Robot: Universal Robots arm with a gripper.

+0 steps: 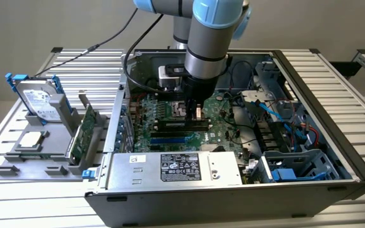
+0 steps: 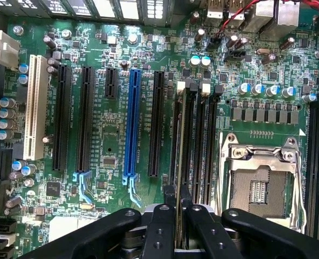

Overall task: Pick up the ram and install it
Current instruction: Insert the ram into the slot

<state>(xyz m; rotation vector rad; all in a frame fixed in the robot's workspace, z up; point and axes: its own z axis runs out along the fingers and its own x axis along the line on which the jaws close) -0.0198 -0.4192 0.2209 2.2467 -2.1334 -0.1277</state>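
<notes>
My end effector (image 1: 192, 108) (image 2: 179, 198) is clenched on the thin dark-green ram stick (image 2: 180, 135), held edge-on along a black memory slot (image 2: 196, 140) of the green motherboard (image 2: 110, 137). The motherboard sits inside the open black computer case (image 1: 233, 209). At the exterior view's left, a grey tray (image 1: 17, 168) on the bench (image 1: 30, 202) holds 1 silver hard drive (image 1: 36, 102) and 1 green card (image 1: 81, 133).

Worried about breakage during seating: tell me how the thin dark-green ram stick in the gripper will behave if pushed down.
Probably stiff: the thin dark-green ram stick looks straight, edge-on in the gripper. Likely light, being so thin. Possibly fragile sideways: it stands narrow above the black motherboard slots, so skewed pushing might bend it.
</notes>
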